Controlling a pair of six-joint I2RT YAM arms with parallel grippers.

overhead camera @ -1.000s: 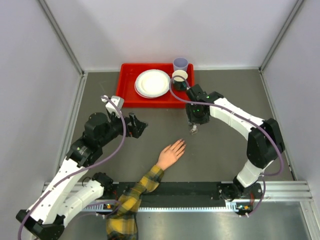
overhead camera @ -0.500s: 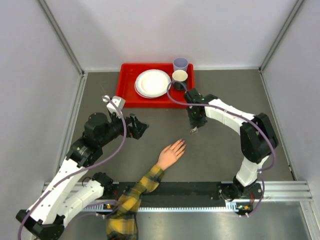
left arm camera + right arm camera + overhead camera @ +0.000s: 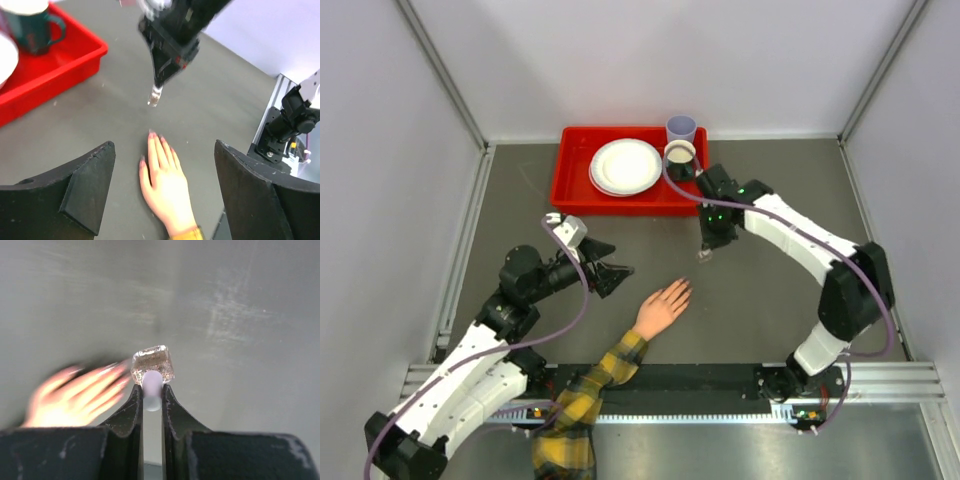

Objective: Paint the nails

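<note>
Where the dark grey bench [image 3: 760, 300] is closed in by plain white walls at 9, 12 and 3 o'clock, a red tray [image 3: 565, 190] is seen at 12 o'clock in the top view. A white plate [image 3: 625, 165] and a dark mug [image 3: 680, 160] are carried in it, and a lilac cup [image 3: 681, 127] is set just behind the mug. The bench surface is marked by faint pale scuffs.

A pale mannequin hand [image 3: 663, 305] is laid palm down near the middle of the bench, its arm covered by a yellow-and-black plaid sleeve [image 3: 590, 395]. The nails [image 3: 152, 134], tinted pinkish, are pointed toward 1 o'clock.

The left fingers [image 3: 164, 145] are spread wide with nothing gripped, and are placed at 9 o'clock from the nails, near but apart. The right fingers [image 3: 151, 390] are closed on the white cap of a small clear bottle [image 3: 153, 362], which is hung below them at 1 o'clock from the nails, clear of the hand. The bottle is not touching the bench.
</note>
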